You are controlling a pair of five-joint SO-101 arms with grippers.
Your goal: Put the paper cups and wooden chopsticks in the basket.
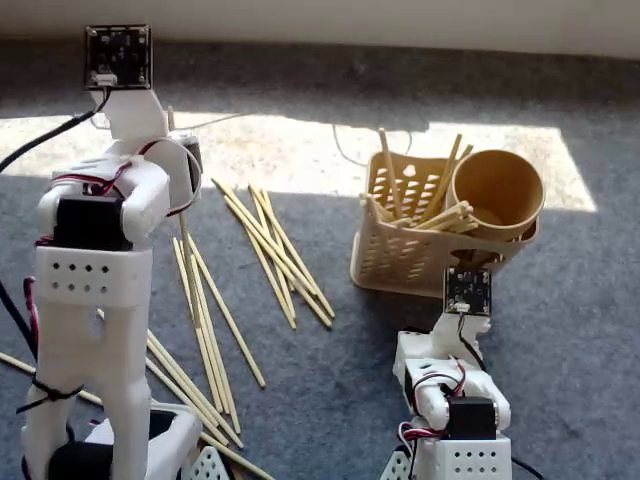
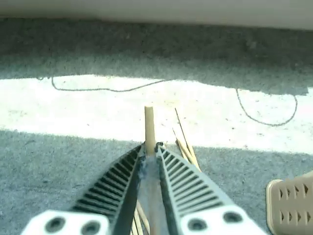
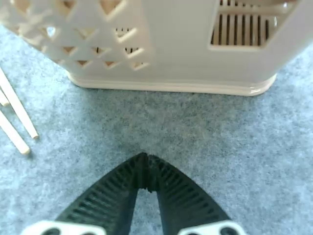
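Grey-blue carpet (image 1: 560, 330) covers the whole surface, and its short pile looks coarse up close. A broad band of sunlight (image 1: 290, 150) runs across it near the far edge, bright against shaded carpet on either side. A thin dark cable (image 2: 105, 90) trails through the lit band. A pale strip (image 1: 400, 18) lines the far edge.

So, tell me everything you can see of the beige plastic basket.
The beige plastic basket stands upright on the grey carpet, its walls pierced with slots and lattice holes. Wooden chopsticks lean inside it, and a brown paper cup lies tilted at one end. The right gripper, shut, sits before it without touching.
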